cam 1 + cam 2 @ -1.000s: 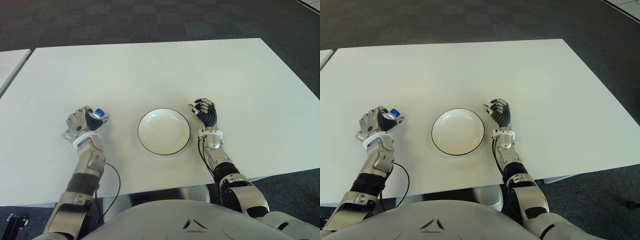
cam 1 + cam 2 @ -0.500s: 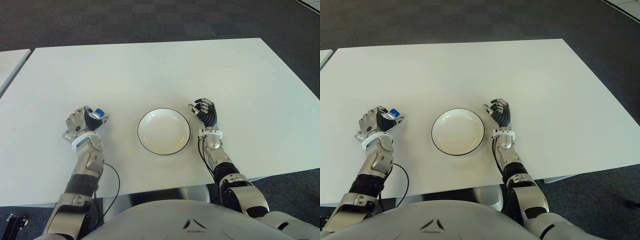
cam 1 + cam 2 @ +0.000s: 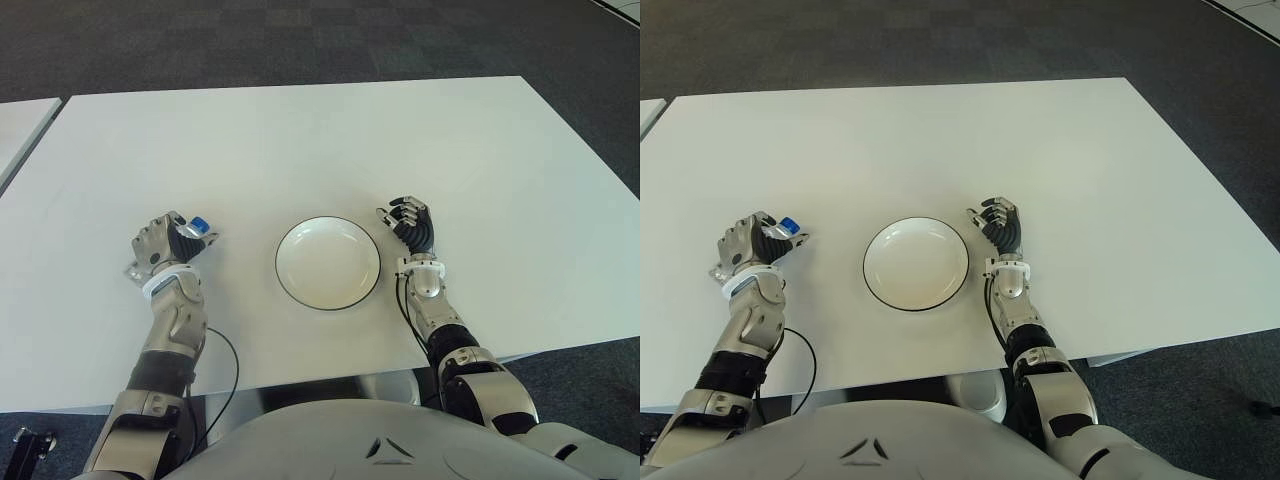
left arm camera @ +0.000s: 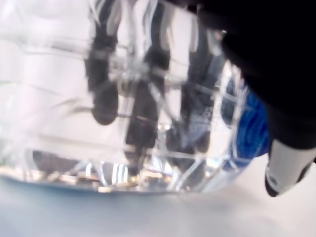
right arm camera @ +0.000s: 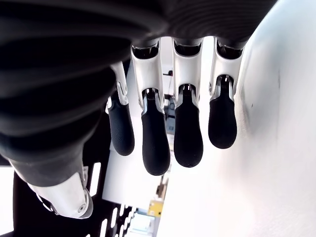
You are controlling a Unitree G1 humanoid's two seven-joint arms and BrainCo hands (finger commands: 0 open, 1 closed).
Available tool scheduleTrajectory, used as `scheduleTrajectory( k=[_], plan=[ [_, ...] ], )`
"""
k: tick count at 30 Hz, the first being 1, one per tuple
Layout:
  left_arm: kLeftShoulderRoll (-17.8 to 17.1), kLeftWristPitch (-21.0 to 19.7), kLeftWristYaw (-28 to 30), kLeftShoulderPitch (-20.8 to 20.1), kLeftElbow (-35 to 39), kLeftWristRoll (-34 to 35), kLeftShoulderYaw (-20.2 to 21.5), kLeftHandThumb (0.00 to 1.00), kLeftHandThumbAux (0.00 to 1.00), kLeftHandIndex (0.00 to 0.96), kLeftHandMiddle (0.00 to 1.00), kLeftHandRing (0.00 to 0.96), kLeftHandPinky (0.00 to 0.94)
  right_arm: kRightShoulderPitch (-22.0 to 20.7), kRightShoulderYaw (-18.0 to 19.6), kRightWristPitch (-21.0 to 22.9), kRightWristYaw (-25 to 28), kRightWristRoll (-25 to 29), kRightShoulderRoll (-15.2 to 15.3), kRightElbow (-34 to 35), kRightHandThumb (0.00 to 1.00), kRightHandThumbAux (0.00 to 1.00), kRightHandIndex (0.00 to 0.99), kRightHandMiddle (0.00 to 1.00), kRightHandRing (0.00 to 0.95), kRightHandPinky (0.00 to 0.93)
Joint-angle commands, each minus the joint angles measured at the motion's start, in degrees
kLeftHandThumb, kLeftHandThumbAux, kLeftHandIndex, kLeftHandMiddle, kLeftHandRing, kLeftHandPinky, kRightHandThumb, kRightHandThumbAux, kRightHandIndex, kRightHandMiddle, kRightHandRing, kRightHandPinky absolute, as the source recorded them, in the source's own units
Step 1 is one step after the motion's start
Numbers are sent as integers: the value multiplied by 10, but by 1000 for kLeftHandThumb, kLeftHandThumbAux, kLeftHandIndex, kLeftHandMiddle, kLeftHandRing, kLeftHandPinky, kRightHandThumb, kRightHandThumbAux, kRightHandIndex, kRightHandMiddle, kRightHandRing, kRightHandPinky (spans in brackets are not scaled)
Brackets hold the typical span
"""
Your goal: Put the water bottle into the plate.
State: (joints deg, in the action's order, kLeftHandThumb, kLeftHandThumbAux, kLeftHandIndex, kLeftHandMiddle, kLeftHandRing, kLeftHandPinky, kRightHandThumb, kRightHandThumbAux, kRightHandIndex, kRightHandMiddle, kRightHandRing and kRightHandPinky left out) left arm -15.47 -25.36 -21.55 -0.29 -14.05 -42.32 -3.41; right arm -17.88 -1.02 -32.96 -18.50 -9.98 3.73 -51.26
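Left robot hand (image 3: pixel 165 243) grips the water bottle (image 3: pixel 198 229), well left of the plate (image 3: pixel 328 262). Right robot hand (image 3: pixel 412 228) hangs relaxed, holding nothing. The slick bottle could slip during carry.

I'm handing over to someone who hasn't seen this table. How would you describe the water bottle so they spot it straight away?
On the white table, look to the left of the round white plate. There the left hand has its fingers closed around the water bottle. It is clear plastic with a blue cap, the only coloured spot on the tabletop.
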Motion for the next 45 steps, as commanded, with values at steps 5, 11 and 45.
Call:
scheduleTrajectory(
  k=[5,11,45],
  plan=[
    [16,30,16,28,-18,43,-6,853,669,399,526,811,781,3,1,-2,7,-1,1,-14,708,728,433,637,647,651],
    [16,56,0,32,-17,42,-1,854,669,399,526,811,775,2,1,-6,8,-1,3,-17,708,728,434,638,647,646],
    [26,109,-61,97,169,1,-8,852,670,395,523,838,806,-1,0,2,5,-3,1,-19,707,728,433,628,642,640]
  ],
)
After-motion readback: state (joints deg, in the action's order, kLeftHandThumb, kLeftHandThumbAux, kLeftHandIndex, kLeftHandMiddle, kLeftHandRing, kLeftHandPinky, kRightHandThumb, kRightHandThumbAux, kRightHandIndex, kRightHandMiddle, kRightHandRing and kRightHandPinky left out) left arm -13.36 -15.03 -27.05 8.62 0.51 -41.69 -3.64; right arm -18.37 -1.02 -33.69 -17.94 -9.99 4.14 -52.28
